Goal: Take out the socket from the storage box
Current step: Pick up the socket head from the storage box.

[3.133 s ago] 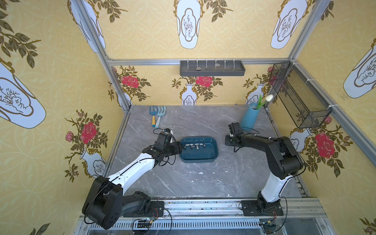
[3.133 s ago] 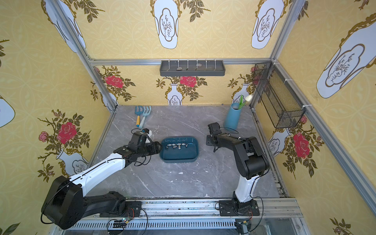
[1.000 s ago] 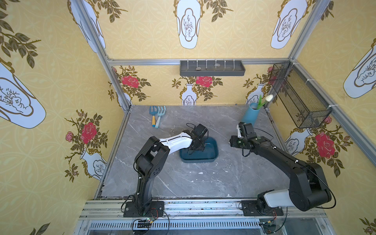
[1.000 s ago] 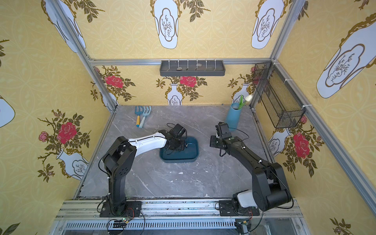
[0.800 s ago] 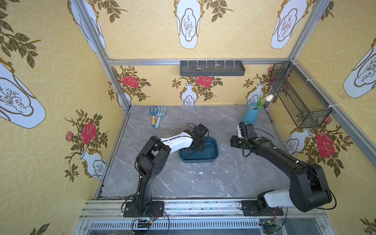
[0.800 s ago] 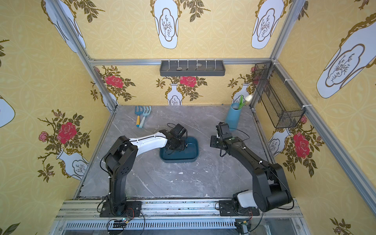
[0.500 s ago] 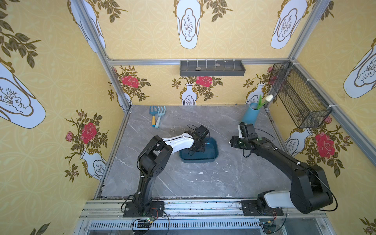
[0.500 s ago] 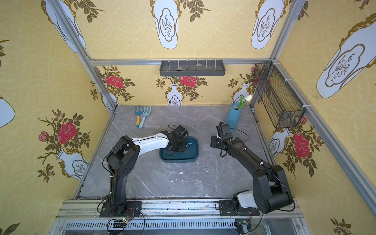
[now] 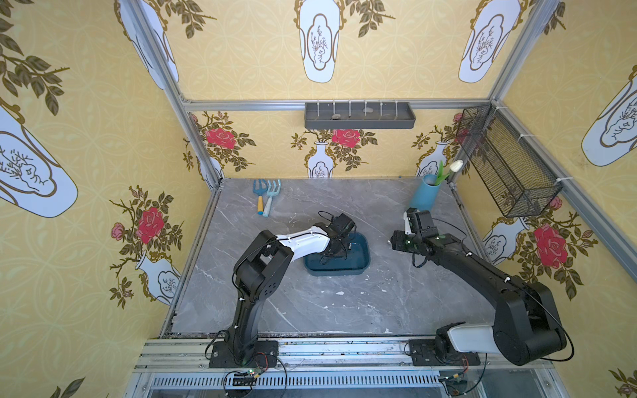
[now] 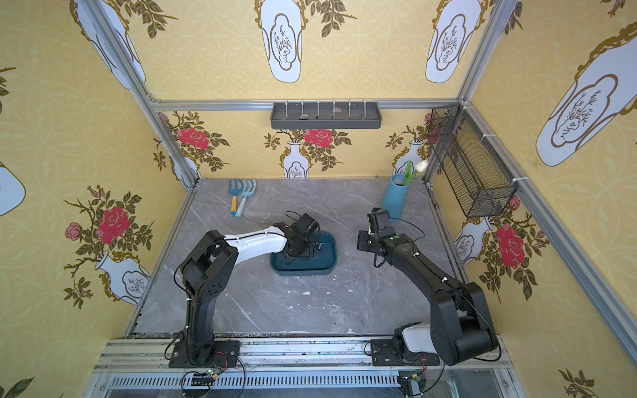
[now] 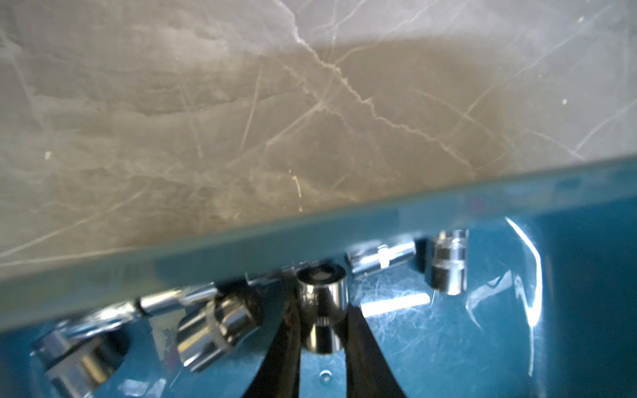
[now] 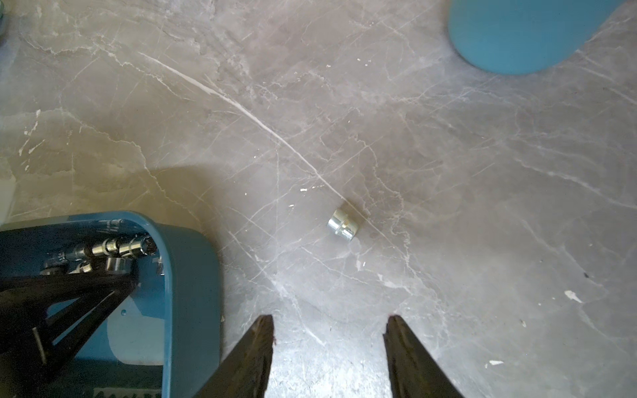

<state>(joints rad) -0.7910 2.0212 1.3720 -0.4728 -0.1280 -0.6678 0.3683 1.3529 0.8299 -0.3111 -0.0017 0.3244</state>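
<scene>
Chrome socket (image 11: 322, 303) pinched between left fingers (image 11: 366, 344) angled into storage box (image 11: 344, 220)

- A robot test cell in a lab, dressed up as a homely room.
- Wallpaper panels (image 9: 241, 51) of roses and vases hang in a bare aluminium frame (image 9: 262, 104), walling in the left claw (image 9: 325, 256) and the right claw (image 12: 330, 324) on three sides.
- Both arms are bolted to a metal rail (image 9: 344, 351) at the edge of the grey marble-look worktop (image 9: 327, 310), behind the claws, with loose wires and a circuit board (image 9: 241, 379) there.
- Staged props: a blue vase (image 9: 424, 198) with a tulip just beyond the right claw, toy garden tools (image 9: 265, 198) well beyond the left claw, a grey wall tray (image 9: 358, 120) and a wire-mesh basket (image 9: 506, 165) above both.
</scene>
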